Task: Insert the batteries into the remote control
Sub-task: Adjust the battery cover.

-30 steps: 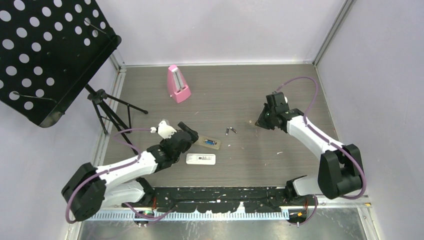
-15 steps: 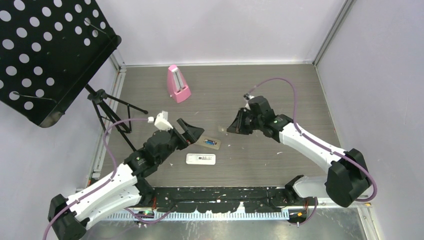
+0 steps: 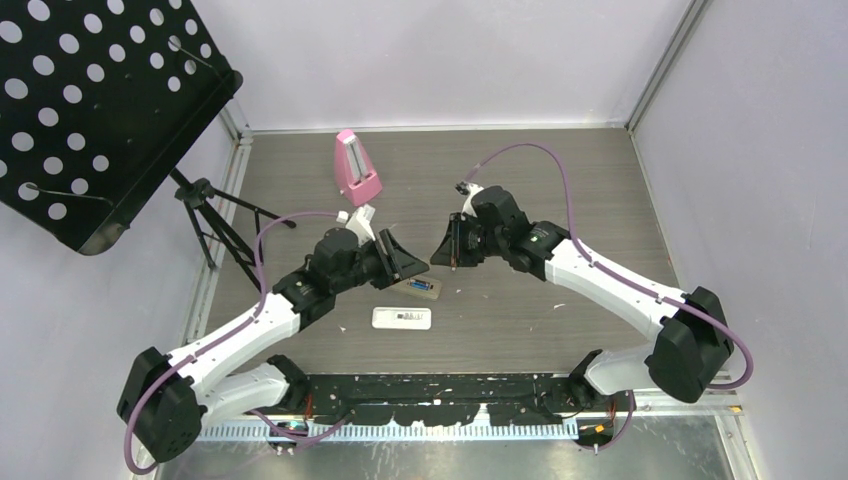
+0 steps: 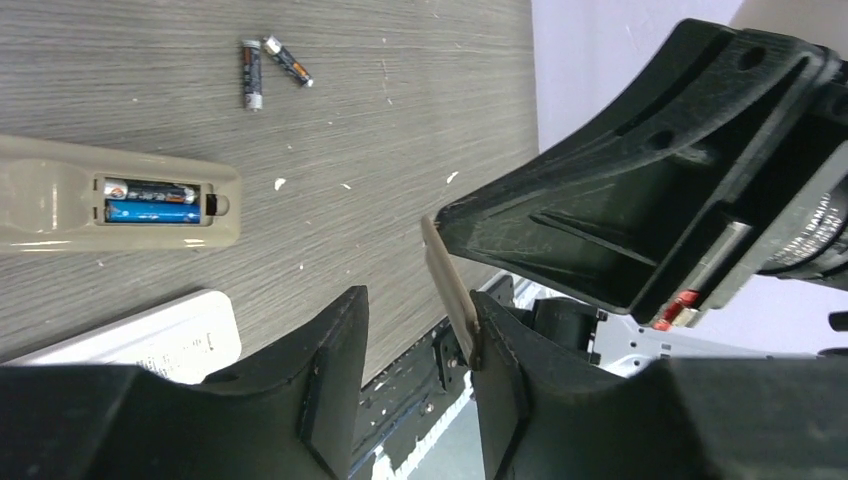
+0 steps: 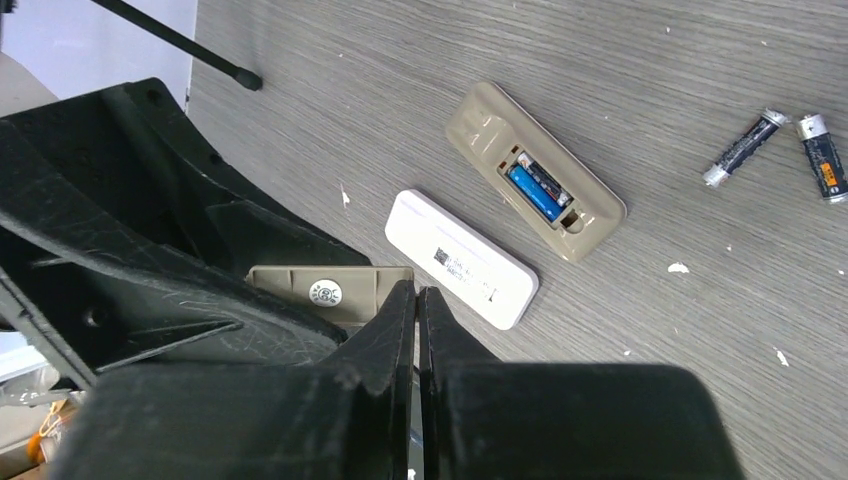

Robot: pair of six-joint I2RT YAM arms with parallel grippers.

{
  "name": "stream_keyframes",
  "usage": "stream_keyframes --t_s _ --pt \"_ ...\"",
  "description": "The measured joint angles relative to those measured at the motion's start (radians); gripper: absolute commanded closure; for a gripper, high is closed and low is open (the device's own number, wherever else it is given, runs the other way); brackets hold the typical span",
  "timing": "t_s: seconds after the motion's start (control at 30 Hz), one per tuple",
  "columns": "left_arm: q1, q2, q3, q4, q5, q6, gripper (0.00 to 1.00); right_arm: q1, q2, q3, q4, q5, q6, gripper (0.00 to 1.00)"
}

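Left gripper (image 3: 405,258) and right gripper (image 3: 445,250) face tip to tip; tan remote (image 3: 420,288) just beneath them, white remote (image 3: 401,318) beside it.

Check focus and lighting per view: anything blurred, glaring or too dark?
Top external: even light, sharp, no glare. Left wrist: the left tool is dark and soft; the beige remote and loose batteries are crisp. Right wrist: the right tool is a black mass, yet the battery cover and table look sharp.

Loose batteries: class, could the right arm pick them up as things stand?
Probably not yet: the right claw is shut on the tan cover, so its grip is taken, though nothing lies over the batteries.
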Motion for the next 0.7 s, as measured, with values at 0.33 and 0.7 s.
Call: stream_keyframes --t_s 0.33,0.7 --pt "0.024 0.006 -0.001 0.019 0.045 -0.027 0.82 0.014 0.022 0.016 -0.039 0.019 -0.048 0.99" --pt "0.031 0.086 -0.011 0.078 0.084 0.087 1.00 0.012 0.045 0.026 -0.078 0.040 -0.020 0.37"
